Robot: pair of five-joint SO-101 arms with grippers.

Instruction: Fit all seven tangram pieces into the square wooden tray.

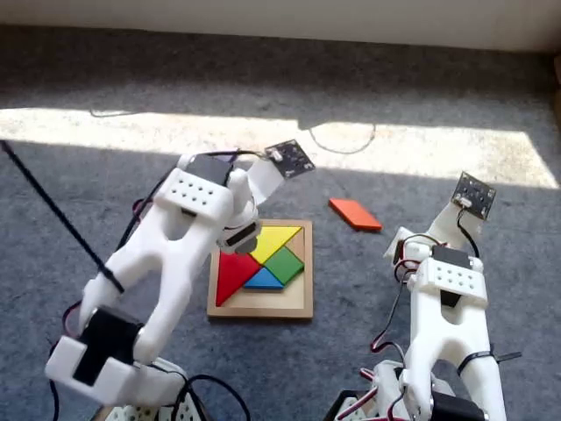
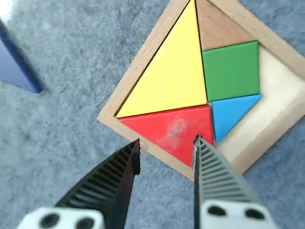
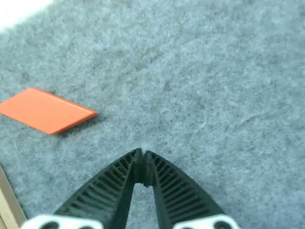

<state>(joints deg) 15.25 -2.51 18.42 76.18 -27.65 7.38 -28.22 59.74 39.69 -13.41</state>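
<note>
While the square wooden tray [image 1: 263,311] is lying on the grey carpet [image 1: 351,342] just left of the middle of the high view, five flat pieces are sitting inside it. The large yellow triangle [image 2: 171,71] is filling the tray's upper part. The large red triangle [image 2: 174,131] is lying against one of its edges and filling the lower left. The green square [image 2: 231,71] is touching the yellow triangle on the right, and the small blue triangle [image 2: 231,112] is sitting between the green square and the red triangle. Pale bare floor is showing along the tray's right and lower sides.

The left gripper [image 2: 167,142] is hanging over the tray's upper left corner with its black ribbed fingers spread apart and holding nothing; one fingertip [image 2: 198,140] is lying over the red triangle and the other over the tray's rim. The flat orange parallelogram [image 1: 355,214] is lying on the carpet to the upper right of the tray, apart from it. A dark blue flat piece [image 2: 16,67] is lying on the carpet off the tray. The right gripper [image 3: 143,155] is hovering over bare carpet near the orange parallelogram, its fingers pressed together and empty.
</note>
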